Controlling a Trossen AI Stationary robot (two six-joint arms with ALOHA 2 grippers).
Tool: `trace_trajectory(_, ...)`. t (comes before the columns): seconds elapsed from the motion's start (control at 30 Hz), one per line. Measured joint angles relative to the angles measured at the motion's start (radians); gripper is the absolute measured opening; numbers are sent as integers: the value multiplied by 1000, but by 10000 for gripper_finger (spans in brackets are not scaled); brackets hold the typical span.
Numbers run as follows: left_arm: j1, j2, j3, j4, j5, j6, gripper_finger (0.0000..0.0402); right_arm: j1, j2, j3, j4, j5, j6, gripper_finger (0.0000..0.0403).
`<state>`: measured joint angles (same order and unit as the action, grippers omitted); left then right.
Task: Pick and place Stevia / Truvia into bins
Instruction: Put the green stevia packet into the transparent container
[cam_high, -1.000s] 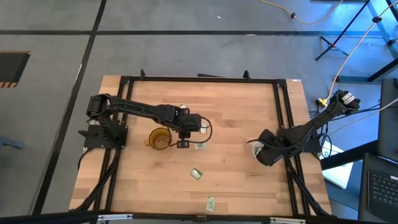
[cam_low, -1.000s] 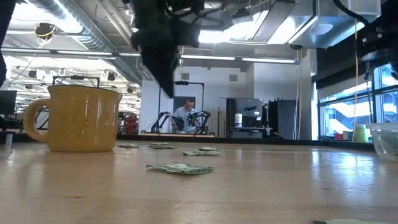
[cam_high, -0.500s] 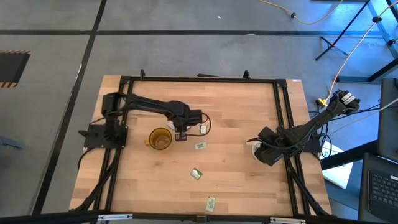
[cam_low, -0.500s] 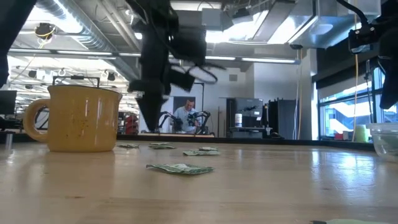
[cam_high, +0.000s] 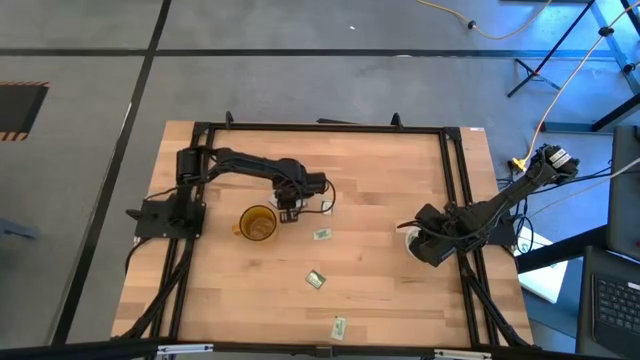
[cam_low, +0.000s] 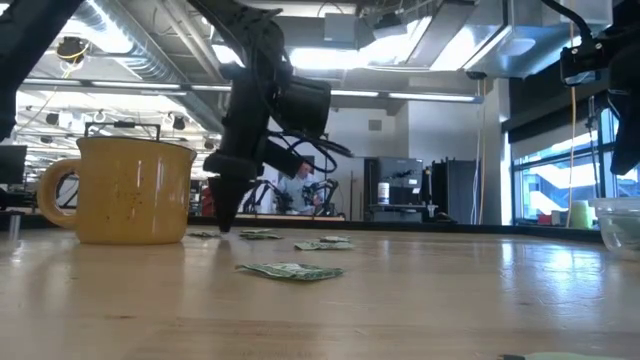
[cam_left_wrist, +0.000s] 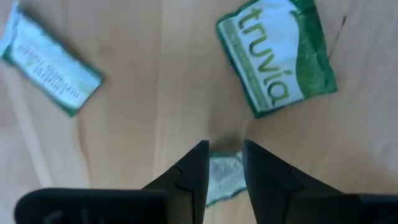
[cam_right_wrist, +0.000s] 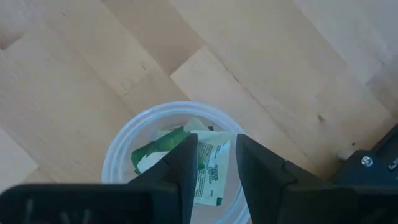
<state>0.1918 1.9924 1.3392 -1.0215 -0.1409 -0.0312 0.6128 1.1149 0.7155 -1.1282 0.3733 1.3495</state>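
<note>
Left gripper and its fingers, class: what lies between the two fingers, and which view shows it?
A small green and white sachet lies on the wood between the left gripper's fingers, its edges at their tips. The left wrist view shows this.

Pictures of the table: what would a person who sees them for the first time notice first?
The left gripper stands out first: it points down at the table just beside the amber mug, its fingers narrowly apart around a sachet, with a Truvia sachet lying near. Next comes the right gripper at the table's right edge, held over the clear cup, which already holds sachets.
</note>
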Motion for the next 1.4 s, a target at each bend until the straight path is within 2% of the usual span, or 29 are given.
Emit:
trace_trajectory(0.3,8,6,0,-46,1,-18,91,0,0,0,1,0,0,113)
trace_trajectory(0.73,7,85,11,-56,8,-13,88,0,0,0,3,0,0,113)
trace_trajectory(1.1,-3,-25,-3,-48,-67,-50,92,0,0,0,5,-3,0,113)
trace_trajectory(1.4,3,-32,-3,-60,-73,-107,95,0,0,0,5,-8,0,113)
